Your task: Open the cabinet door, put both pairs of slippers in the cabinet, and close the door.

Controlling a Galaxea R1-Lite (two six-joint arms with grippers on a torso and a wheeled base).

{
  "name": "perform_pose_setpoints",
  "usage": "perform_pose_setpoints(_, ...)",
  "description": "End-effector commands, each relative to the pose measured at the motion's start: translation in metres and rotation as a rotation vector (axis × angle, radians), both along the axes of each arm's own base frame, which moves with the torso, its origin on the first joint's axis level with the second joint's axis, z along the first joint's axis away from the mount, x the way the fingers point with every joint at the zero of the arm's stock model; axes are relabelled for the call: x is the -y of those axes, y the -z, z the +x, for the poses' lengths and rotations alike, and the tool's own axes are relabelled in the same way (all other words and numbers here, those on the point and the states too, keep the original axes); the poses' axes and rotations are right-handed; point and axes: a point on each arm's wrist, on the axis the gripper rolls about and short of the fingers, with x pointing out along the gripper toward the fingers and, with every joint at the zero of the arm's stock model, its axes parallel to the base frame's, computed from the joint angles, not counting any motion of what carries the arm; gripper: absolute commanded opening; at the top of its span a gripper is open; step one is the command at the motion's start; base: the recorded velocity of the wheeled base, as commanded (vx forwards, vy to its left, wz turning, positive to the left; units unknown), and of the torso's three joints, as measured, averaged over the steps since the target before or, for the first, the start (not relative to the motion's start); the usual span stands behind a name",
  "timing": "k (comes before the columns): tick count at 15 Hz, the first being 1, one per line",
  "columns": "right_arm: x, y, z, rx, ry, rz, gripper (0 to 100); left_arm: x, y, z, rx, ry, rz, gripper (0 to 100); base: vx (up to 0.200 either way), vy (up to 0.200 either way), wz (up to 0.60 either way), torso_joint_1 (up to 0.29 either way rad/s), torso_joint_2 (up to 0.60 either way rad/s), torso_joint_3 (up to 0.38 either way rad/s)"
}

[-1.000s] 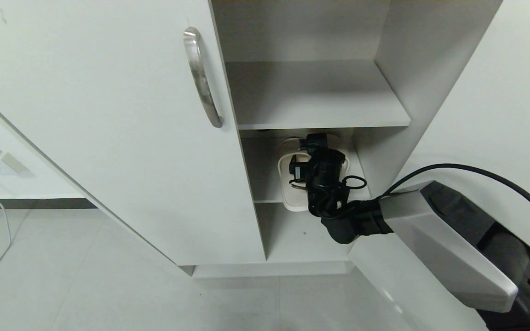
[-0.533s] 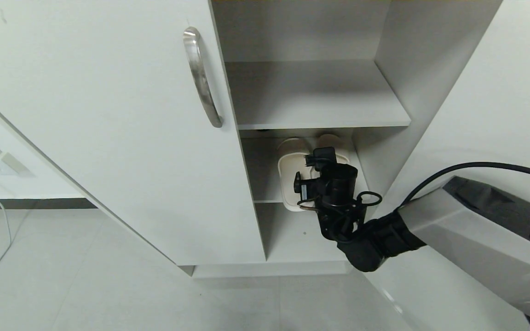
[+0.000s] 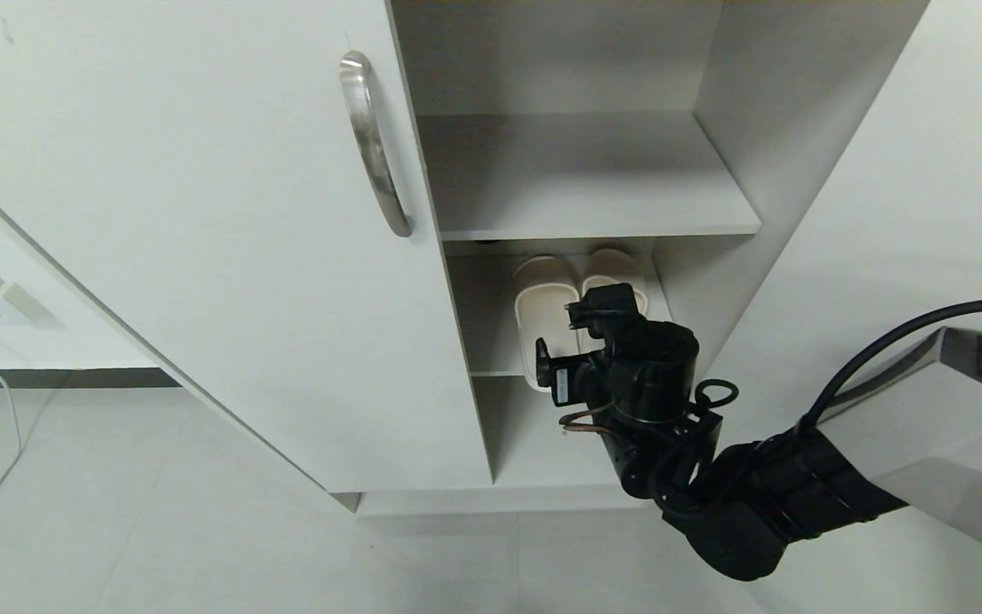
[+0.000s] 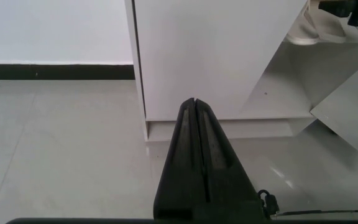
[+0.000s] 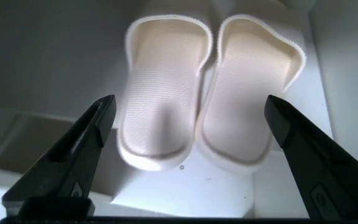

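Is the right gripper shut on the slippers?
No, the right gripper is wide open, clear of both slippers, which lie side by side on the shelf.

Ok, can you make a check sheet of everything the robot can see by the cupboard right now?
Surface: middle shelf, pale, holds the slippers.
Job's things: slippers cream, side by side, heels past the shelf edge; cabinet door open.
Clutter: nothing seen.
Hands: right hand open, before the slippers, not touching; left hand shut, low over the floor.
Cables: black cable on right arm; grey cord on the floor.
Surroundings: floor tiled, white wall, dark skirting.
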Motion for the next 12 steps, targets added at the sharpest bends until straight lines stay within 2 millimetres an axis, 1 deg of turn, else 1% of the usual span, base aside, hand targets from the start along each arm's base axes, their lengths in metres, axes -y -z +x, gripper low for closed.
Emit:
perform_pose_setpoints(1, 0.0013, 0.0001, -0.0075, -0.001, -0.03, -0.004, 100, 0.0, 0.0, 0.0001, -0.002, 0.0, -0.001, 0, -0.2, 0.0, 0.0, -0.002, 0.0, 0.007)
perform_pose_setpoints(5, 0.0018, 0.0025, -0.0089, -0.005, -0.039, -0.01, 100, 0.0, 0.0, 0.0001, -0.002, 0.0, -0.007, 0, -0.2, 0.0, 0.0, 0.004, 0.0, 0.002)
perform_pose_setpoints(12, 0.0015, 0.0054, -0.0112, -0.013, -0.044, -0.017, 100, -0.0002, -0.0001, 0.0001, 0.0, -0.008, -0.01, 0, 0.0, 0.0, 0.0, 0.0, 0.0, 0.0)
